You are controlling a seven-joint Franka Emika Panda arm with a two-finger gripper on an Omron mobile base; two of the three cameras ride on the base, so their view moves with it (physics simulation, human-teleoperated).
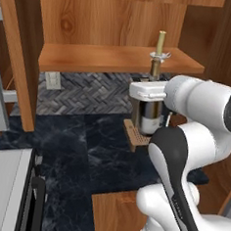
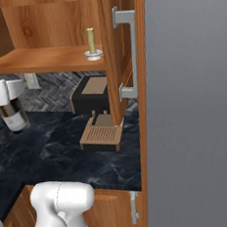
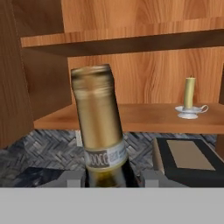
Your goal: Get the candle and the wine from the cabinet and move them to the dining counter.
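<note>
In front of the open cabinet point(image 1: 117, 58), your gripper point(image 3: 105, 177) is closed on the wine point(image 3: 97, 131), its fingers against the glass on either side below the foil-wrapped neck. In the left base view the bottle point(image 1: 151, 110) hangs upright below the shelf's front edge and above the dark worktop point(image 1: 85, 144), with its neck rising in front of the shelf lip. From the right base view you can see it point(image 2: 12, 115) well out to the left, clear of the cabinet's side panel.

The candle point(image 3: 189, 98) stands on its small pale holder near the front edge of the shelf, to the right of the bottle and well apart from it. Below it on the worktop sits a dark coffee machine point(image 2: 92, 98) with a wooden drip tray.

The right-hand cabinet door point(image 2: 125, 60) stands open, its edge and grey bar handle point(image 2: 129, 55) toward you.

The band on the bottle's neck carries lettering that looks like "DOCG"; the rest of it is too blurred to read.
</note>
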